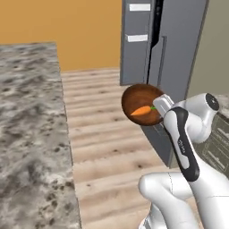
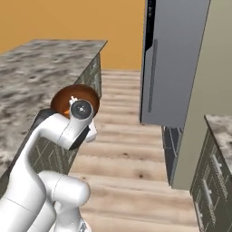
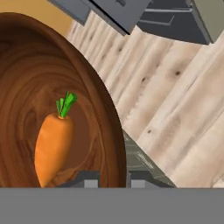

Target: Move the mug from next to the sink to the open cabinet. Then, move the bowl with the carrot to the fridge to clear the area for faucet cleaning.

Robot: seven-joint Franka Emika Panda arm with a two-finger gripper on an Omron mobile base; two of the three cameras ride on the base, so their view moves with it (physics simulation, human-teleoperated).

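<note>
The dark reddish-brown bowl (image 1: 134,99) hangs tilted in the air above the wooden floor, a short way in front of the tall dark grey fridge (image 1: 179,44). An orange carrot (image 1: 142,110) with a green top lies inside it. My gripper (image 1: 159,105) is shut on the bowl's right rim. In the hand view the bowl (image 3: 26,78) and the carrot (image 3: 52,144) are close up, and my gripper (image 3: 113,181) pinches the rim. From the right, the bowl (image 2: 65,96) peeks out behind my wrist, left of the fridge (image 2: 172,68). The mug, sink, faucet and wall cabinet are out of view.
A long speckled stone counter (image 1: 31,134) runs along the left, also seen as the counter (image 2: 36,63) with drawer fronts below. Bare wooden floor (image 1: 103,134) lies between it and the fridge. A beige tall panel (image 2: 204,90) and another counter corner (image 2: 222,127) stand right of the fridge.
</note>
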